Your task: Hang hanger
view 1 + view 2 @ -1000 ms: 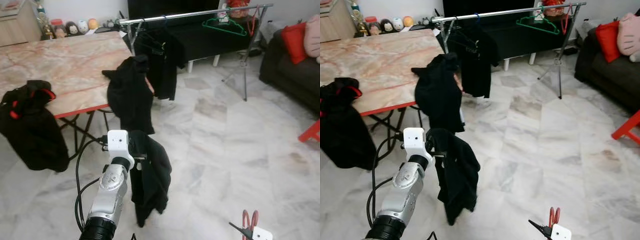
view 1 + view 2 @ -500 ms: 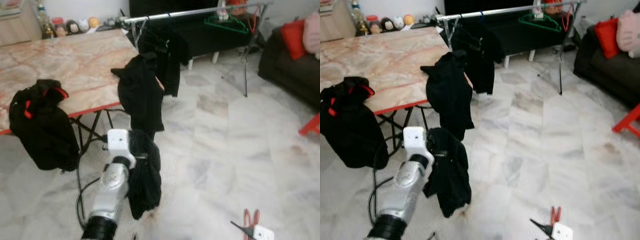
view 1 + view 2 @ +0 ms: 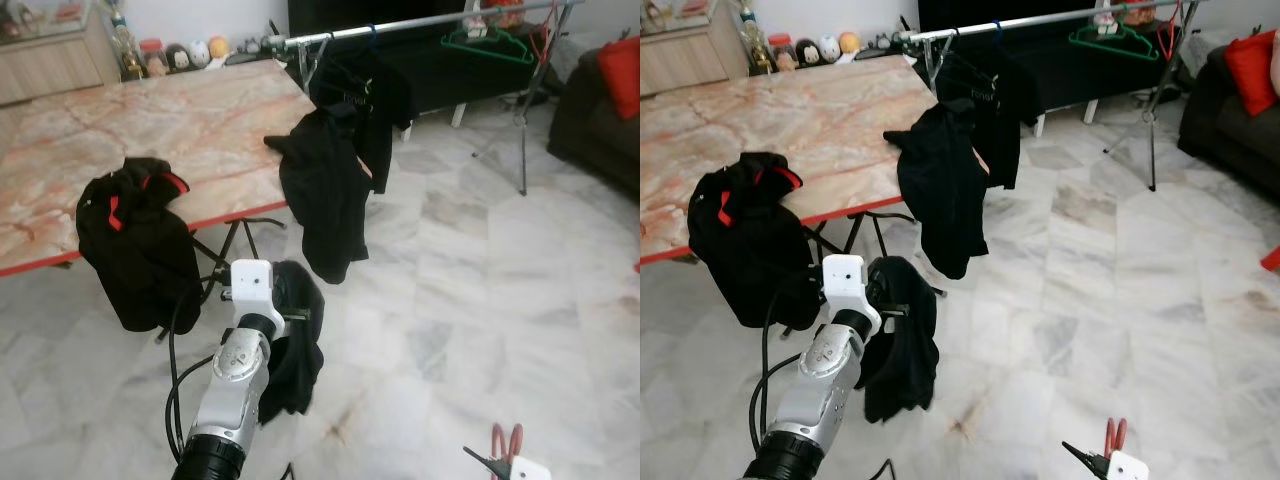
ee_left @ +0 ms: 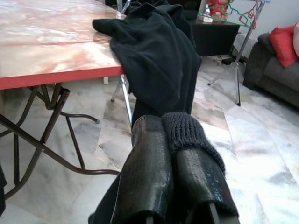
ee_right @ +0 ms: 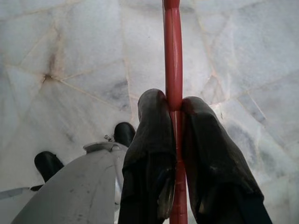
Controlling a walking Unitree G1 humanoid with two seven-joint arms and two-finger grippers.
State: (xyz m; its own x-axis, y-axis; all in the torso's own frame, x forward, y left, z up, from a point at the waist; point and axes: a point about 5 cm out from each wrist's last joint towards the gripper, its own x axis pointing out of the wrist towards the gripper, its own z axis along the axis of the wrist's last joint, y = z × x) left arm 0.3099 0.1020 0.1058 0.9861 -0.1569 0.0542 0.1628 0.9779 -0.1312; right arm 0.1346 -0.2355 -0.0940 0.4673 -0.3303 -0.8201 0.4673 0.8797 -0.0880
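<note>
Not hung yet: left gripper (image 4: 174, 140) clamps a black garment (image 3: 902, 335), right gripper (image 5: 174, 108) pinches a red hanger (image 5: 173, 51), rail (image 3: 420, 22) well ahead.

Table (image 3: 180, 110) far left – one jacket (image 3: 135, 240) draped over its front edge, another garment (image 3: 325, 195) off its right corner. Clothes rail (image 3: 430, 20) behind, sofa (image 3: 600, 110) far right, figurines (image 3: 190, 52) beyond the back edge.
</note>
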